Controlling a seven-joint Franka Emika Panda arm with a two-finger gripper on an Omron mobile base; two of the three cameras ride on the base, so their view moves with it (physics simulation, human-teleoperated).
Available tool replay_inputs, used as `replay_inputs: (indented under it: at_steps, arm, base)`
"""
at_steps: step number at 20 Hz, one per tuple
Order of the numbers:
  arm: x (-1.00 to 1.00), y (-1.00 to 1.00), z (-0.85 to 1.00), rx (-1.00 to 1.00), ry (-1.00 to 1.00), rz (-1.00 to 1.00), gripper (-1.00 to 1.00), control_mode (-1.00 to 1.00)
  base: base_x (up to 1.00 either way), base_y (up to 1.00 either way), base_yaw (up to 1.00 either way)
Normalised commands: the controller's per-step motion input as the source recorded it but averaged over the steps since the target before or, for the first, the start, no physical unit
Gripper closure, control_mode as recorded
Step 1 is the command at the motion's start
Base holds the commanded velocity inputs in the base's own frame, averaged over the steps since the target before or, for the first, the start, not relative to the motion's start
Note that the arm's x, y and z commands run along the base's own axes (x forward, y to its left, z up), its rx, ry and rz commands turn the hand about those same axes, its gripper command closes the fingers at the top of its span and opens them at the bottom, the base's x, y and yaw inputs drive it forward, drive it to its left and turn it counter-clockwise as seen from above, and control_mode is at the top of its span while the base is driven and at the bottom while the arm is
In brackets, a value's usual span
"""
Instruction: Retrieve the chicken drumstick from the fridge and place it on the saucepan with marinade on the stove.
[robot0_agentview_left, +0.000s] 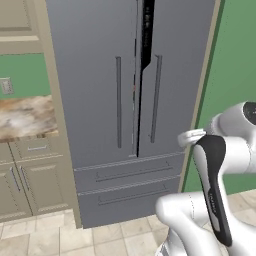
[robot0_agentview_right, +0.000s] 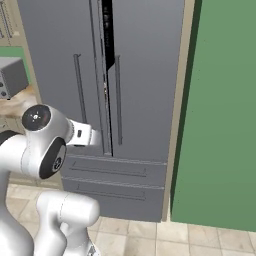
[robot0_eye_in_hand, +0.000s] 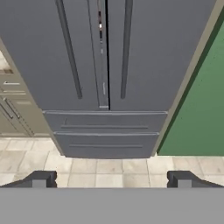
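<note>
Tall grey double-door fridge (robot0_agentview_left: 100, 100) with long vertical bar handles stands ahead of the robot, between beige cabinets (robot0_agentview_left: 30, 175) on its left and a green wall (robot0_agentview_right: 220, 125) on its right. Both doors look shut: a narrow dark seam (robot0_agentview_left: 146, 35) runs down between the two doors, with a black control panel near the top. The two lower drawers (robot0_agentview_left: 130, 185) look flush and closed. A tiny reddish speck shows on the panel in the hand view; too small to tell what it is. The chicken drumstick cannot be made out.

The two-finger gripper (robot0_eye_in_hand: 111, 179) faces the fridge front from well back, its jaws spread wide with nothing between them; the dark finger tips (robot0_eye_in_hand: 40, 179) stand far apart over beige floor tiles (robot0_eye_in_hand: 109, 168). The white arm (robot0_agentview_left: 215, 165) is folded up close to the base, well apart from the doors.

A marbled brown countertop (robot0_agentview_left: 25, 117) sits above the cabinets at left. A grey boxy appliance (robot0_agentview_right: 12, 77) rests on it.
</note>
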Motion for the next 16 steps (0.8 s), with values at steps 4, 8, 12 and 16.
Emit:
replay_inputs:
  at_steps: [4, 8, 12, 16]
  arm:
    - [0.38, -0.06, 0.31, 0.01, -0.10, 0.00, -1.00, -1.00]
    - [0.51, -0.02, 0.32, 0.00, 0.03, 0.00, -1.00, -1.00]
    - [0.54, -0.10, 0.34, 0.02, 0.01, 0.00, -1.00, -1.00]
    - [0.63, -0.12, 0.17, 0.02, 0.00, 0.00, -1.00, -1.00]
  base:
    - [0.00, 0.00, 0.00]
    - [0.00, 0.00, 0.00]
    - [0.00, 0.00, 0.00]
    - [0.00, 0.00, 0.00]
